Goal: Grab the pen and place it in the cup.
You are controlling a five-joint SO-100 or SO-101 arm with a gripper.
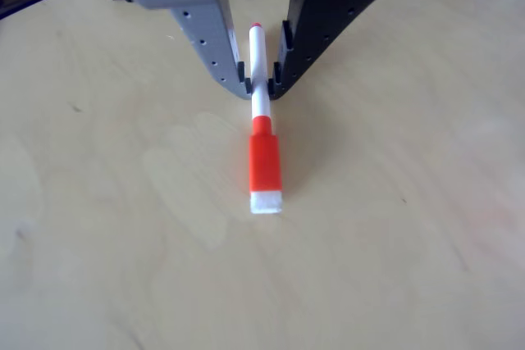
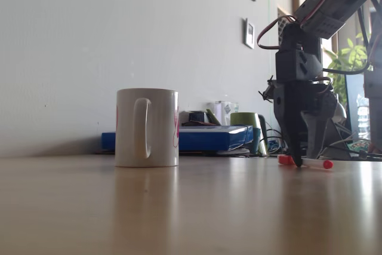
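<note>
The pen (image 1: 264, 161) lies flat on the pale wooden table, its blocky red cap with the white end toward the camera in the other view and its small red tip pointing away. My gripper (image 1: 260, 86) stands over the white barrel just behind the cap, with a grey finger on the left and a black finger on the right, both pressed against it. In the fixed view the gripper (image 2: 297, 160) points straight down at the right, and the pen (image 2: 327, 163) sticks out on both sides of it at table level. The cup (image 2: 147, 127) stands upright well to the left, handle facing the camera.
Behind the cup along the wall lie a flat blue box (image 2: 209, 138), a green container (image 2: 245, 120) and small clutter with cables. A plant (image 2: 346, 61) stands at the far right. Bare tabletop (image 2: 227, 171) stretches between cup and gripper.
</note>
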